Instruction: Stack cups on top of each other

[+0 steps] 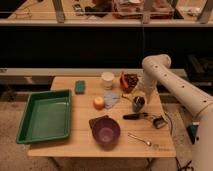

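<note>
**Cup stacking: gripper at blue cup, no stack yet**

Status: the two cups sit apart, so no stack has been begun. The step in hand appears to be work on the blue cup, the first pick as I judge it. The next move calls for a firm hold on that cup and a straight lift. It would then be carried left and lowered squarely into a wider cup's mouth.

1. Bowl (106, 132): purple, nearest. Landmark only, not a task item.
2. Blue cloth (113, 98): just beyond the bowl, close beside an orange ball (99, 102). Pale; not a cup.
3. Blue cup (139, 106): beyond and right of the bowl. Small, seemingly upright.
4. Gripper (138, 98): directly over the blue cup, at its rim. Cannot tell whether it is open or clamped on the cup.
5. White cup (107, 79): farthest beyond the bowl. Upright, mouth up, taller of the two.
</note>
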You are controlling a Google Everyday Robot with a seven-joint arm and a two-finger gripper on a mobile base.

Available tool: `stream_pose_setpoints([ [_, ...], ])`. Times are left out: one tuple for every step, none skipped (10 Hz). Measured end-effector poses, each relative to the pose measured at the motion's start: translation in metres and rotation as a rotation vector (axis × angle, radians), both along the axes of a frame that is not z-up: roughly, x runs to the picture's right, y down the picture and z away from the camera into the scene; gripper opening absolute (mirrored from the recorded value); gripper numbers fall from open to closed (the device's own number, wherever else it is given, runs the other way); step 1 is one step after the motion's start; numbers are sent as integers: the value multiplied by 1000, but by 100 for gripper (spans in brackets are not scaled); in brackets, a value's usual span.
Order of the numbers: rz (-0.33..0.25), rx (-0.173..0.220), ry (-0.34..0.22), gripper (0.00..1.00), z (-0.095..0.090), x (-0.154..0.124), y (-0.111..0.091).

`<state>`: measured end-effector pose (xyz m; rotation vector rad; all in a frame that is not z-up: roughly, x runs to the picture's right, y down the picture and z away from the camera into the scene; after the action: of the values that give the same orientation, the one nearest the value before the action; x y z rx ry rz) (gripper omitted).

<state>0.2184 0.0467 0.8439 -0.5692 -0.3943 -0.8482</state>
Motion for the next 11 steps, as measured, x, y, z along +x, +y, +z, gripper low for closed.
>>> stream_pose_setpoints([
  [-3,-5,2,77,1,-1,2],
  [-2,-8,3,77,2,-1,3],
  [-3,-9,3,77,2,-2,4],
  [-4,-11,3,77,2,-2,5],
  [-8,-14,3,77,3,-3,6],
  [-13,-19,2,77,6,-6,8],
  [-22,-27,1,77,10,-8,13],
  [-27,-32,-1,77,14,-11,17],
  [-29,-37,-4,77,19,-12,21],
  [-30,-48,-5,77,27,-11,30],
  [-31,-53,-8,77,30,-11,34],
])
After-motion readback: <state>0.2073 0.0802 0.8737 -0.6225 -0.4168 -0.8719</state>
